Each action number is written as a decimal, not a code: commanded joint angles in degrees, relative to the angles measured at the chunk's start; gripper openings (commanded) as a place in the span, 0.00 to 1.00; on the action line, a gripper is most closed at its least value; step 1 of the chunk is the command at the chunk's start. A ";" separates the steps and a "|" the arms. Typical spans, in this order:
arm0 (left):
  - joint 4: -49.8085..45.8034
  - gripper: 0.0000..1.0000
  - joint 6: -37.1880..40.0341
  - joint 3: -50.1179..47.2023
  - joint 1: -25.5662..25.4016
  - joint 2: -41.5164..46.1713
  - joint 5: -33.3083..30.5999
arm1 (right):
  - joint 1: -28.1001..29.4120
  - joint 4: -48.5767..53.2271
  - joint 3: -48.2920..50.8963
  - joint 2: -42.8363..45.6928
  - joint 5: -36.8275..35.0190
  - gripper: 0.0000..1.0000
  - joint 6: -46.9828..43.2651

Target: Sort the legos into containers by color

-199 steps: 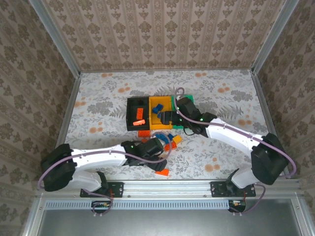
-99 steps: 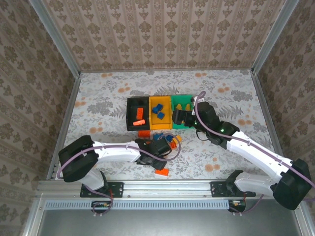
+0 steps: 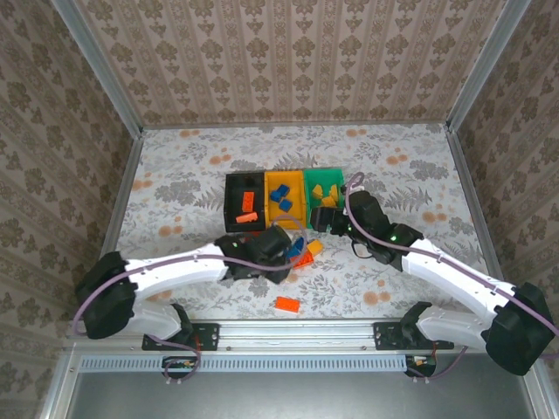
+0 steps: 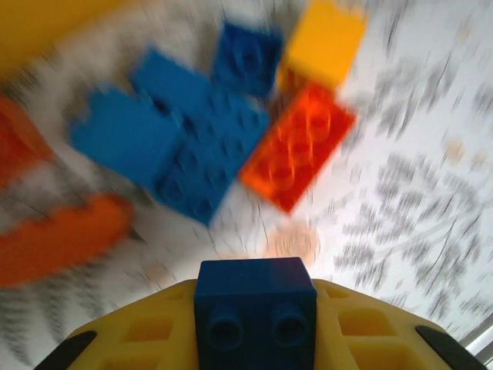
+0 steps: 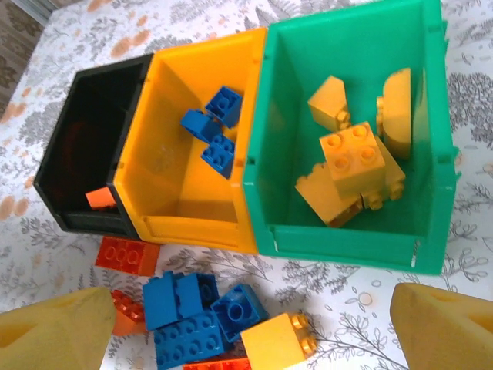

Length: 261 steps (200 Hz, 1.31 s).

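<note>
Yellow fingers (image 4: pixel 139 339) of the left gripper (image 4: pixel 254 327) are pinching a small blue brick (image 4: pixel 254 297), closed tight on its sides, with two of its studs facing the wrist camera. In the top view this gripper is hanging low over the loose pile, just in front of the bins. The right gripper (image 5: pixel 250 331) is spreading wide with nothing between its fingertips (image 5: pixel 62 331), which are showing at the two lower corners of its wrist view. From above it is hovering by the near right corner of the green bin.

Nearest the arm bases, a lone red-orange brick (image 3: pixel 286 304) is lying on the flower-patterned table (image 3: pixel 175 166), well apart from the rest. Beyond it the loose pile (image 3: pixel 301 253) is lying just in front of the bins. In it, several blue bricks (image 5: pixel 192 312) are bunching together and a yellow-orange brick (image 5: pixel 273 341) is touching their right side. A second red-orange brick (image 5: pixel 127 254) is lying just beside the black bin's front wall. The left wrist view is showing this pile too, though motion is blurring it.

Farther back, the three bins are standing joined in a row. The black bin (image 5: pixel 77 131) on the left is holding red-orange pieces (image 3: pixel 247 209). The orange-yellow bin (image 5: pixel 166 177) in the middle is holding three blue ones (image 5: pixel 216 127). The green bin (image 5: pixel 347 46) on the right is holding a heap of yellow-orange pieces (image 5: pixel 350 166).
</note>
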State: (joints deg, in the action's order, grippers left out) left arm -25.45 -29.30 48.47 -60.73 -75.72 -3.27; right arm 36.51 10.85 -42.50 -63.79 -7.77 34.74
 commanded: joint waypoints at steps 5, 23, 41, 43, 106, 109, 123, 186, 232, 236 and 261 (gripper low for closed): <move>4.04 0.30 5.15 4.83 5.92 1.25 -0.80 | -0.39 0.32 2.39 1.86 -1.01 0.93 1.21; 8.71 0.30 6.08 8.59 11.45 -2.21 2.99 | -0.39 0.13 3.56 2.35 -1.04 0.93 1.80; 9.85 0.30 6.84 15.18 14.98 -9.26 5.16 | -0.39 0.90 3.92 2.33 -1.10 0.93 1.91; 9.84 0.30 6.88 15.92 15.30 -10.19 5.32 | -0.39 1.10 3.96 2.35 -1.06 0.93 1.91; 3.56 0.26 5.95 34.53 19.85 -31.78 6.77 | -0.30 3.50 7.10 5.73 0.04 0.92 1.34; 3.17 0.26 5.79 35.10 20.01 -32.37 6.75 | -0.30 3.71 7.29 6.08 0.05 0.92 1.31; 2.33 0.28 5.35 36.79 20.17 -34.30 6.81 | -0.30 3.78 8.05 6.95 0.67 0.92 0.74; 4.14 0.67 3.58 37.44 20.15 -30.85 9.23 | 1.02 3.40 9.50 7.28 5.66 0.92 -2.13; 8.88 0.92 0.97 27.02 19.97 -15.27 10.02 | 9.13 6.04 6.16 3.25 9.84 0.90 -9.15; 9.00 0.96 0.84 25.67 19.87 -13.52 9.78 | 10.02 6.49 5.70 2.46 10.22 0.90 -9.74; 8.20 1.00 0.03 17.25 19.86 -2.13 6.20 | 16.22 8.81 3.15 -3.70 11.16 0.88 -12.87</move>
State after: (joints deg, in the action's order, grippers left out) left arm -17.32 -27.77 72.10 -40.82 -87.00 5.67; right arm 48.16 15.53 -36.27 -63.05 0.69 27.09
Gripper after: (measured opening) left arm 0.996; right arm 0.890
